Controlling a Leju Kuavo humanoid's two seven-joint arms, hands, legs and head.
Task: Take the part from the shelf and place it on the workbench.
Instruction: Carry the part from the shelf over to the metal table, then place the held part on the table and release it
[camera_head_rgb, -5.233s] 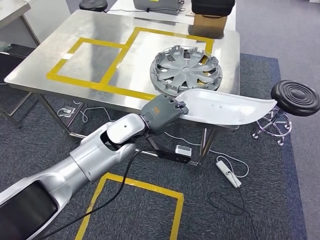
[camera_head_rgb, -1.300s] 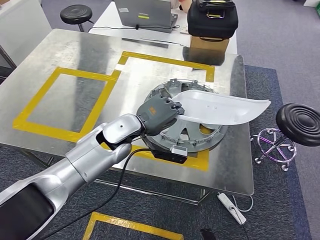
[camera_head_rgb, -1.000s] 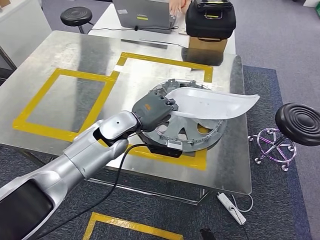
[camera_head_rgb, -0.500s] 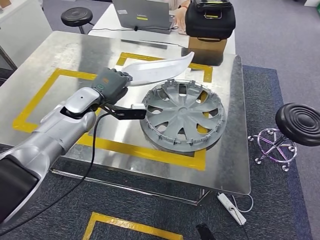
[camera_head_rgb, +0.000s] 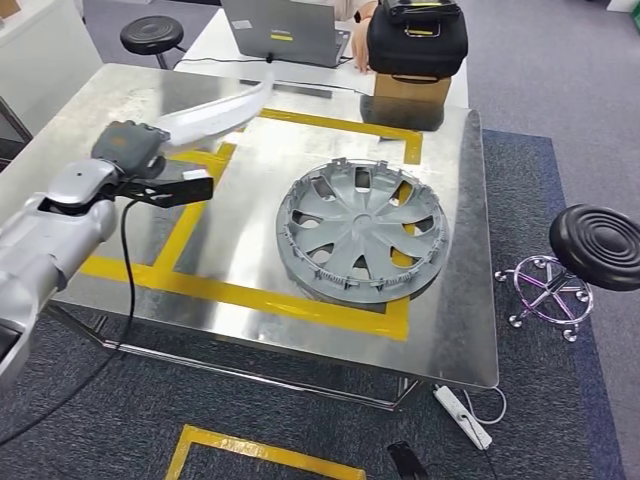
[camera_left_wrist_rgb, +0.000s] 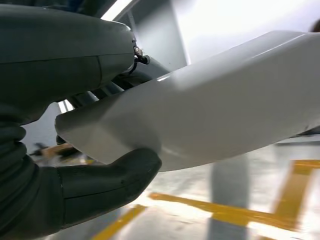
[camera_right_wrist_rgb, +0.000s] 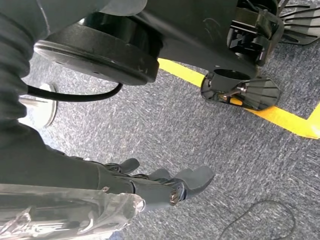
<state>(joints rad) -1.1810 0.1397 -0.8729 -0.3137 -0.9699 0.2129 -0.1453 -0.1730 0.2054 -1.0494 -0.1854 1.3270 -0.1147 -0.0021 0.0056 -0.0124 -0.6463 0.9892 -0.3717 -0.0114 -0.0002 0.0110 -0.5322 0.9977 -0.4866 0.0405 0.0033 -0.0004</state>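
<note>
The workbench (camera_head_rgb: 249, 210) is viewed from above; its taped top is shared, close up, by the left wrist view; carpet (camera_right_wrist_rgb: 211, 150) is faced from the right wrist

A silver arm with a dark grey left hand (camera_head_rgb: 124, 145) holds a glossy white curved part (camera_head_rgb: 215, 110). The workbench (camera_head_rgb: 249, 215) is brushed silver steel, marked with yellow tape rectangles (camera_head_rgb: 294, 305). A grey spoked hubcap (camera_head_rgb: 362, 230) lies there. Speckled dark blue-grey carpet (camera_head_rgb: 317, 415); black stool (camera_head_rgb: 596, 220).

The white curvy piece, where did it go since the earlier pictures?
The left hand swung the white part leftward, off from above the hubcap and over to the yellow-taped squares on the workbench, gripping it throughout. The hubcap stayed put. The right hand hangs over the carpet.
</note>
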